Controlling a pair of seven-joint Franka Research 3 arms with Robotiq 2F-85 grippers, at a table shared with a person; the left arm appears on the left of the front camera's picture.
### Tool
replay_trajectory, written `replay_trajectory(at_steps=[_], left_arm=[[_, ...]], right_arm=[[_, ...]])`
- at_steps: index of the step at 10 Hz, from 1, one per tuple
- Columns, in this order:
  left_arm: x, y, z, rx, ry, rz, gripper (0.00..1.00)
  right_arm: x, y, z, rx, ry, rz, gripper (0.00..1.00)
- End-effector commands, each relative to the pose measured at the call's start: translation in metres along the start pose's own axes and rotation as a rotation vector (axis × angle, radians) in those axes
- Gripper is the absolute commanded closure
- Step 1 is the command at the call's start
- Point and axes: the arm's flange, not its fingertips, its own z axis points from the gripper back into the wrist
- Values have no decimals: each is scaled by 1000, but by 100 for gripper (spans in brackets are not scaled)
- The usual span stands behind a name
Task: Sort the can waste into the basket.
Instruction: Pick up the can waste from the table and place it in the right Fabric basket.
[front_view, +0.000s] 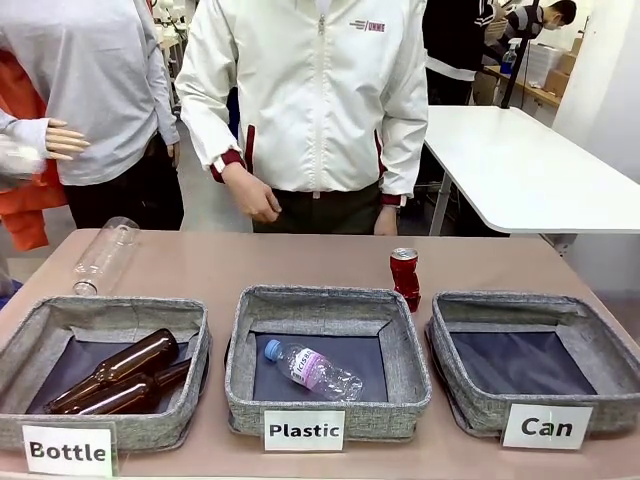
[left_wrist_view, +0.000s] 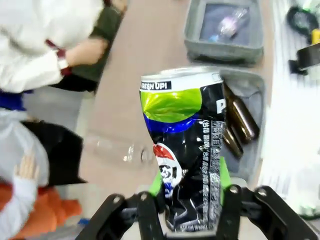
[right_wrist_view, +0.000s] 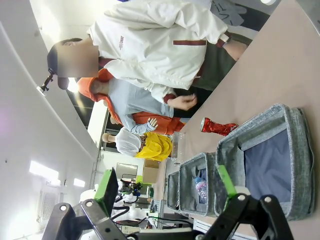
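I log: left gripper (left_wrist_view: 190, 178) clamped on 1 dark can (left_wrist_view: 184, 145), right gripper (right_wrist_view: 167, 185) spread wide, empty; front view adds 1 upright red can (front_view: 405, 279).

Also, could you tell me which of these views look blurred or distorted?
Left wrist view: the dark can in the left gripper is fairly sharp, the background behind it smeared. Right wrist view: rolled sideways, ceiling lights blooming. Front view: sharp and evenly lit.

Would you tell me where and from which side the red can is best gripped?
Take the red can by its upper half, coming down from above: it stands upright, its base behind the far rim of the middle basket, which would likely block a low approach.
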Motion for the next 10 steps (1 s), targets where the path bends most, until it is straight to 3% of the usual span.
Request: replay_trajectory(at_steps=[1, 3, 5, 6, 8, 10], left_arm=[[102, 18, -68, -6, 87, -82, 56], [213, -1, -151, -30, 46, -297, 56], [321, -44, -235, -104, 11, -396, 56], [362, -62, -268, -155, 35, -322, 56], [422, -94, -316, -361, 78, -405, 56], [476, -111, -369, -361, 62, -407, 56]], right_arm=[[1, 0, -1, 23, -13, 22, 0], [1, 0, -1, 23, -13, 22, 0], [1, 0, -1, 23, -13, 22, 0], [1, 0, -1, 23, -13, 22, 0], [1, 0, -1, 23, -13, 22, 0], [1, 0, -1, 23, -13, 22, 0]])
